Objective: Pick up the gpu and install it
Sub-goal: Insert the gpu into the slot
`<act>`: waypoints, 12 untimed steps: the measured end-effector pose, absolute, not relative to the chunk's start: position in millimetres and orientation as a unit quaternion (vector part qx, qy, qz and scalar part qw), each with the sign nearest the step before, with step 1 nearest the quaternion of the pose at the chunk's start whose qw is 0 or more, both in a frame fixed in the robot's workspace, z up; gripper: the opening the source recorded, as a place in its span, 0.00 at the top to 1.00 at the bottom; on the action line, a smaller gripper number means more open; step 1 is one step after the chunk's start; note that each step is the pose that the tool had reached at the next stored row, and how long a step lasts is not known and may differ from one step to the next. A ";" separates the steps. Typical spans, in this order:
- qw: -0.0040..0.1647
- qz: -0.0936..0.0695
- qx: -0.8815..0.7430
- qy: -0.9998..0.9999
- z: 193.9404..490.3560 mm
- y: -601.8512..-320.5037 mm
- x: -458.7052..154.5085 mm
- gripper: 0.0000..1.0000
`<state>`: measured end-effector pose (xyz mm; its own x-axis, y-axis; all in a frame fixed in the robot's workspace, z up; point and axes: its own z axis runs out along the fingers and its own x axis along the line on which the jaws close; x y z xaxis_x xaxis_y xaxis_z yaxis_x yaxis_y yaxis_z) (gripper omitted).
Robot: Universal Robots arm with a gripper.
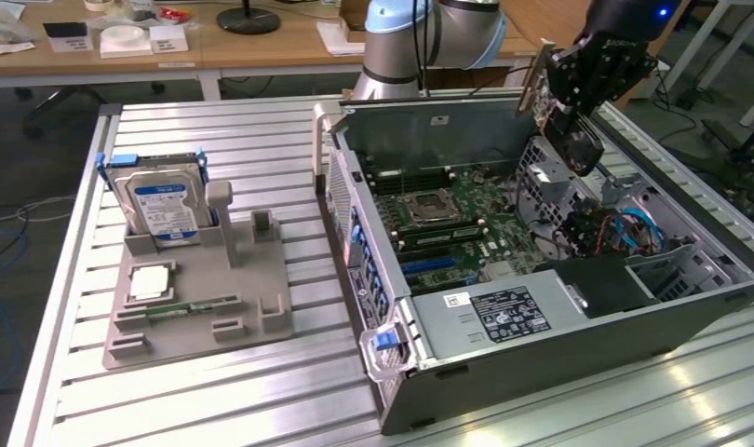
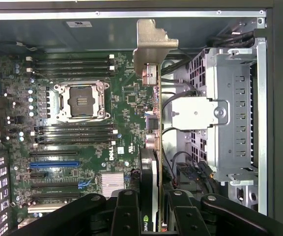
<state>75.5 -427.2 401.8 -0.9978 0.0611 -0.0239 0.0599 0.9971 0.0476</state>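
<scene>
The pincer (image 1: 578,86) is closed on the gpu (image 1: 578,142), its dark fingers (image 2: 127,212) pressed against both flat sides of the card, which stands on edge between them. In the wrist view the gpu (image 2: 151,177) appears as a thin slab running straight out from the pincer (image 2: 154,209), with its silvery bracket (image 2: 151,42) at the end farthest from the fingers.

The card hangs in the air, clear of the board. Directly below the pincer lies the open computer case (image 1: 563,363), with the green motherboard (image 1: 477,233) on its floor. To one side of the held card are the bare processor socket (image 2: 81,101) and a blue slot (image 2: 55,164); to the other side is the metal drive cage (image 2: 235,113).

Well away from the pincer, beyond the case, a grey holder (image 1: 259,289) sits on the slatted counter (image 1: 228,391) with a hard drive (image 1: 164,207) standing upright in it.
</scene>
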 end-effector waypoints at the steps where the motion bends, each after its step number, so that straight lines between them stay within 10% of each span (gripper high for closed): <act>1: 0.013 0.023 0.030 0.999 401.8 -427.2 75.5 0.73; 12: 0.013 0.024 0.024 0.999 401.7 -427.1 75.4 0.73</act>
<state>75.4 -427.1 401.7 -0.9986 0.0476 -0.0239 0.0464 0.9978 0.0476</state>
